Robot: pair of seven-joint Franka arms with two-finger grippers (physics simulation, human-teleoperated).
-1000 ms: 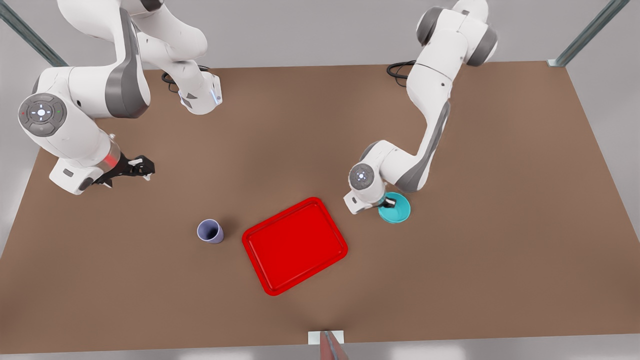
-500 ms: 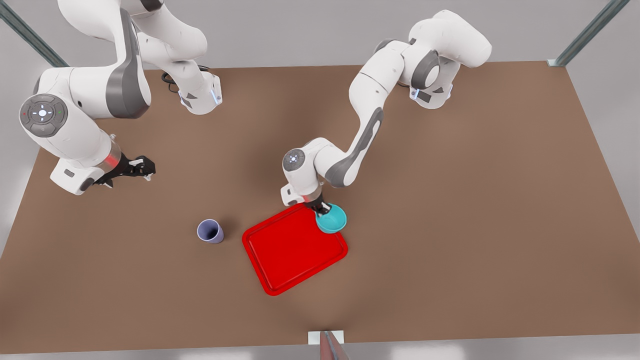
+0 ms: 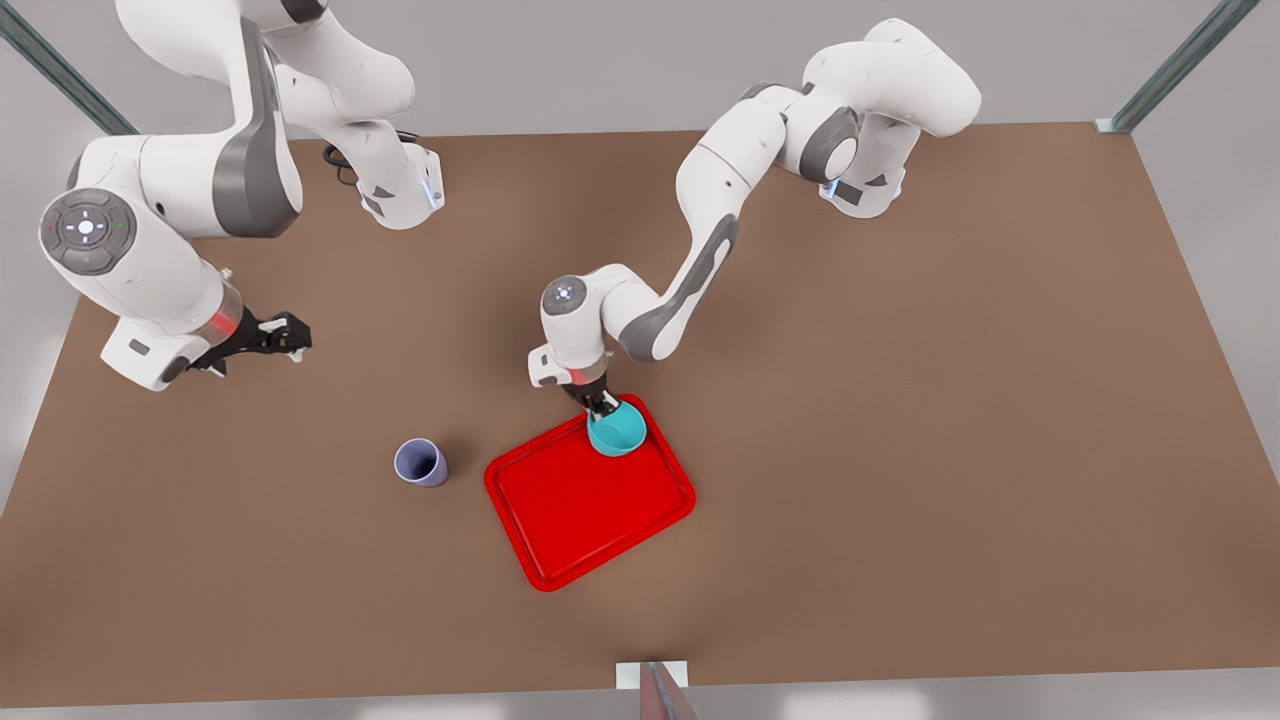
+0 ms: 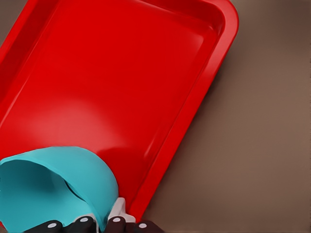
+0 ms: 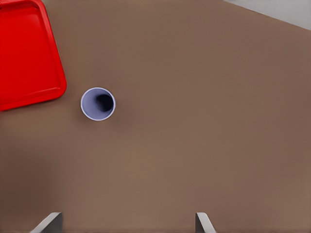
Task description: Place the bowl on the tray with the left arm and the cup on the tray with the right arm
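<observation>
Left gripper (image 3: 603, 406): clamped on small teal round bowl (image 3: 618, 431) above bright red rectangular tray (image 3: 560, 510)
Right gripper (image 3: 284, 335): fingers apart, waited far from pale lavender cup (image 3: 420, 463)

White arms, grey segments, black hands

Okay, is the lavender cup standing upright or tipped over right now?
Upright. The lavender cup stands on the table with its open mouth up, apart from the red tray; the right wrist view looks straight down into it.
</observation>
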